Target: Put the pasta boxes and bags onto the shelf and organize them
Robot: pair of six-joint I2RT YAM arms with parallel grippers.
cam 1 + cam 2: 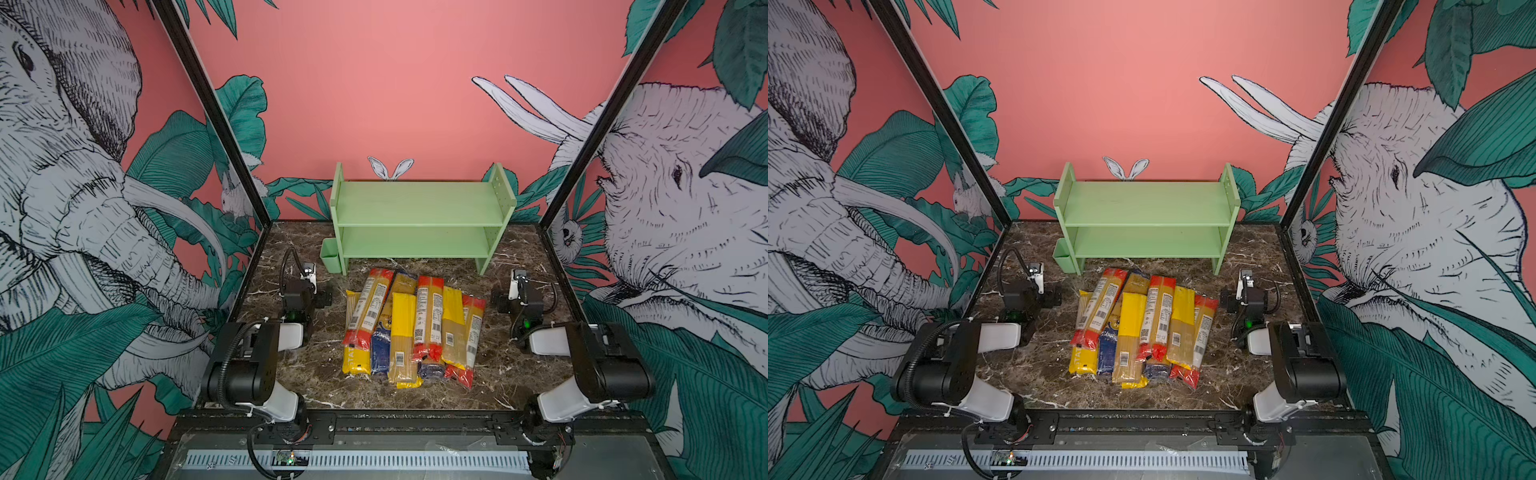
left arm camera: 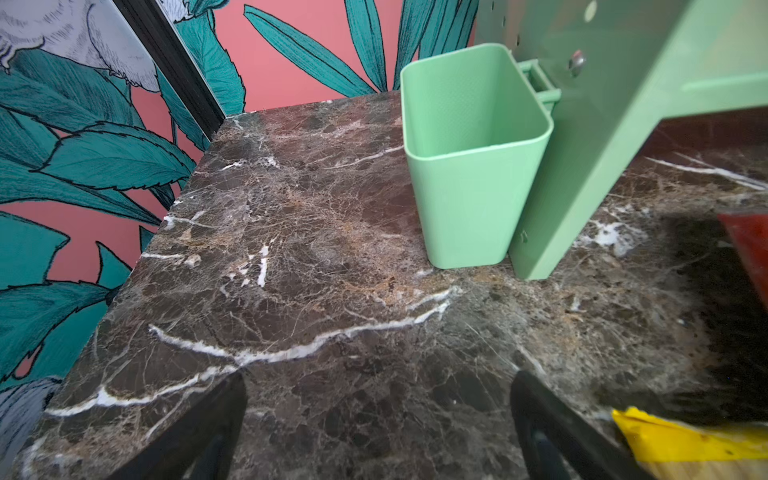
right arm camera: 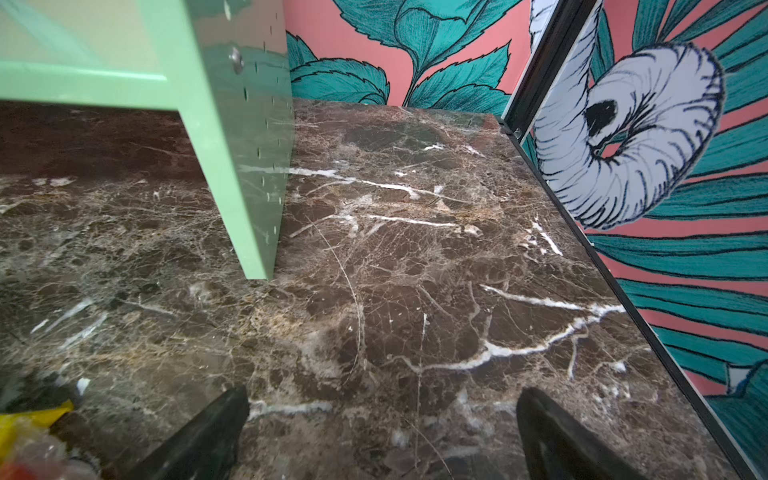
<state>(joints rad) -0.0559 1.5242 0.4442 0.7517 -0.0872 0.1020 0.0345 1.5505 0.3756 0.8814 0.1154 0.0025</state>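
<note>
Lying in one overlapping pile, the pasta packets [image 1: 411, 332] occupy the centre of the dark marble table [image 1: 307, 386], just in front of the shelf [image 1: 419, 205] and not touching it. Both top views show the packets lengthwise, with their ends pointing toward the shelf. Every packet in view is on the table.

**Pile**
- A red-ended packet [image 1: 368, 309] lies tilted across the left part of the pile.
- A yellow-topped packet [image 1: 403, 328] lies near the middle.
- A dark blue packet [image 1: 380, 355] lies partly covered between them.

**Shelf**
- The pale green shelf stands upright at the back of the table, close to the pink wall.
- It has two flat boards and peg-holed side panels.
- A small green cup [image 1: 331, 255] hangs on the outside of its left panel, with its base at table level.

**Left gripper**
- The left gripper [image 2: 380, 428] is spread wide and holds nothing.
- In the left wrist view, its black fingers [image 2: 216, 415] stand apart over bare marble.
- It is left of the pile and near the cup.
- A yellow packet corner [image 2: 685, 440] lies just beside one finger.

**Right gripper**
- The right gripper [image 3: 382, 432] is likewise spread wide and holds nothing.
- It is right of the pile, over bare marble, near the right side panel [image 3: 232, 145] of the shelf.
</note>
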